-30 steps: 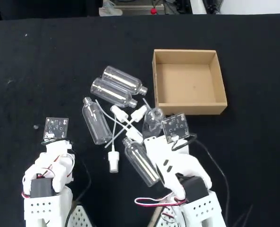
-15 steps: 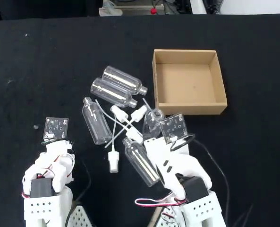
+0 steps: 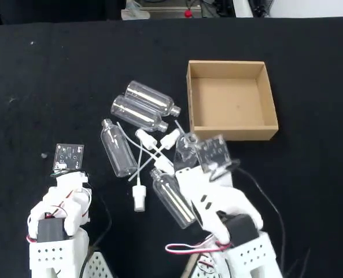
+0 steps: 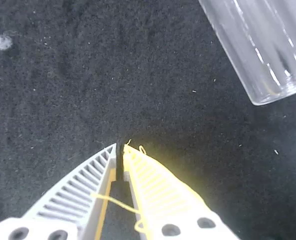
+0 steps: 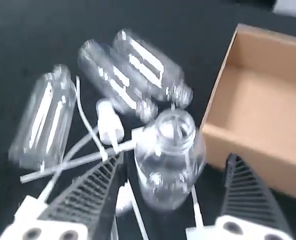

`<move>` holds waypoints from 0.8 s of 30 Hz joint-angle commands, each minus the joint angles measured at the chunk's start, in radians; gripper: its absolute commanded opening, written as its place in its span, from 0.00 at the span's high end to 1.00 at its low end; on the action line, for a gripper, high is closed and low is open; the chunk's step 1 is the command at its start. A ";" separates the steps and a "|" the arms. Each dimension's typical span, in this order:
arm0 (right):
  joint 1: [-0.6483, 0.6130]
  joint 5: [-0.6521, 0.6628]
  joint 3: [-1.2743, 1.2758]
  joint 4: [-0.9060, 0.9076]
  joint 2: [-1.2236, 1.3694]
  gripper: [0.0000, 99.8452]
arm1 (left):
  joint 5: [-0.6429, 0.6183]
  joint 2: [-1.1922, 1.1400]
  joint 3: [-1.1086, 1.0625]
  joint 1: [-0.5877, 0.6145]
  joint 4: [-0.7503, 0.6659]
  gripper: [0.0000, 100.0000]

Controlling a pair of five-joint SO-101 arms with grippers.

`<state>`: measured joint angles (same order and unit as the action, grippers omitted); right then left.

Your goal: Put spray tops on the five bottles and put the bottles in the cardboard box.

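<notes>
Now bottle upright between parted right jaws

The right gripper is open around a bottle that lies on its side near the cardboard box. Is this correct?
No: the bottle stands upright, as the right wrist view shows. The right gripper is open around it, near the cardboard box.

Counter: black matte cloth, spread beneath the left end effector.
Lint speck: pale, on the counter near that end effector.
Room edge: pale surface and clutter, far ahead beyond the counter.
</notes>
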<state>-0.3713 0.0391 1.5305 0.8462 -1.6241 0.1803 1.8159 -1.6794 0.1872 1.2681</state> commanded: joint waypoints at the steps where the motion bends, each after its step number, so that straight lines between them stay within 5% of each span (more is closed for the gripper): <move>1: -0.005 -0.040 -0.116 -0.083 0.196 0.71 | 0.003 0.006 -0.021 0.002 0.005 0.97; 7: -0.005 -0.063 -0.143 -0.164 0.380 0.71 | 0.003 0.006 -0.021 0.002 0.005 0.97; 24: -0.009 -0.064 -0.012 -0.391 0.374 0.71 | 0.003 0.006 -0.021 0.002 0.005 0.97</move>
<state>-0.3698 -0.0222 1.5290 0.4902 -1.2482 0.1803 1.8159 -1.6794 0.1872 1.2681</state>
